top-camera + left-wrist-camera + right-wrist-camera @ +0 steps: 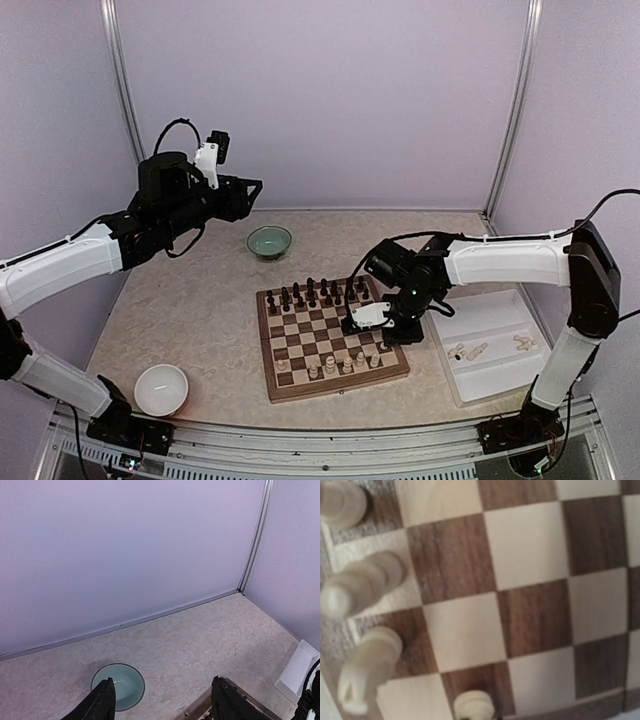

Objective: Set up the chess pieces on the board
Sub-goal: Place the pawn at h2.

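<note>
The right claw (372, 330), pressed together, hangs over the right side of the board (270, 385) — the loose cream pieces (468, 351) lie in the tray (500, 312) just to its right; the left claw (160, 700), spread, is well apart.

The left gripper (163, 681), jaws apart, hangs above a teal bowl (120, 685).

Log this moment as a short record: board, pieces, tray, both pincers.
board: dark chessmen on the far rows, some cream pieces along the near edge
tray: right of the board, holds loose cream chessmen
left pincer: open, empty, raised near the teal bowl
right pincer: shut, low over the board's right side
</note>
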